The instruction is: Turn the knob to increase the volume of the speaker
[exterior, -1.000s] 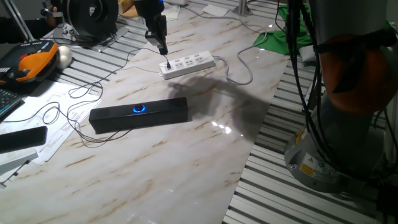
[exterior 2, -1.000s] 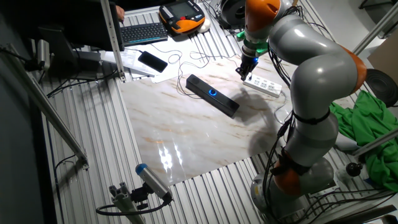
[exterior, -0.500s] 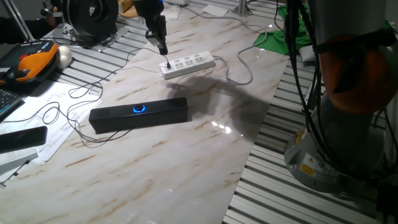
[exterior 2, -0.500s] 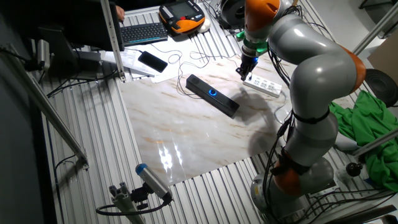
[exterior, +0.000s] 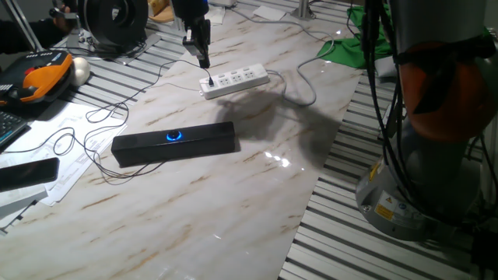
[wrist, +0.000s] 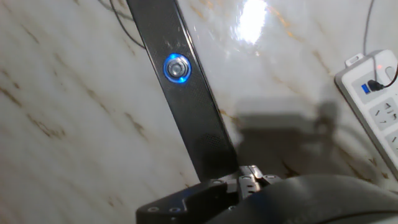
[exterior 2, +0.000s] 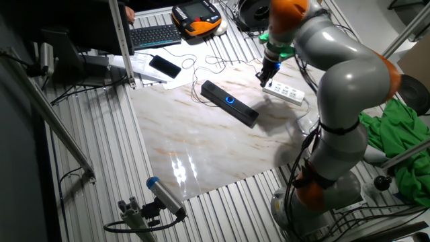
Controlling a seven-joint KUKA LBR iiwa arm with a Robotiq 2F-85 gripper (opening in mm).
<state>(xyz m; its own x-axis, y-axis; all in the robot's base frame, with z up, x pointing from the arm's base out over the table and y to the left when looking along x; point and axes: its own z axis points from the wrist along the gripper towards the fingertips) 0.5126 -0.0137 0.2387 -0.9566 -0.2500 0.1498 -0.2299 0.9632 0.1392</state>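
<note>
Knob (wrist: 177, 68) glows blue at the middle of the speaker (wrist: 186, 106), and that ring is my mark. From my hand camera the black bar runs on a slant up the marble table (wrist: 74, 124), with the dial facing up toward the lens, so I can tell I am above it and off to one end, not over it. My own fingers do not show clearly there; only dark housing fills the bottom of that view, so I cannot tell whether they are parted or closed.

In one fixed view the speaker (exterior: 173, 142) lies nearest the camera, its lit knob (exterior: 173, 137) on the top face. My gripper (exterior: 204, 61) hangs well behind it, tips pointed down high above the table, holding nothing that I can see. A thin cable (exterior: 85, 132) trails from the speaker's left end across the papers, which I judge is why the bar sits where it does.

The other fixed view agrees: gripper (exterior 2: 264, 79) held high, speaker (exterior 2: 230, 103) apart from it, toward the table's middle.

I judge the turn is not yet begun. I need to travel to the dial, line up over it and pinch its rim; the bar is light and may slide or twist instead.
</note>
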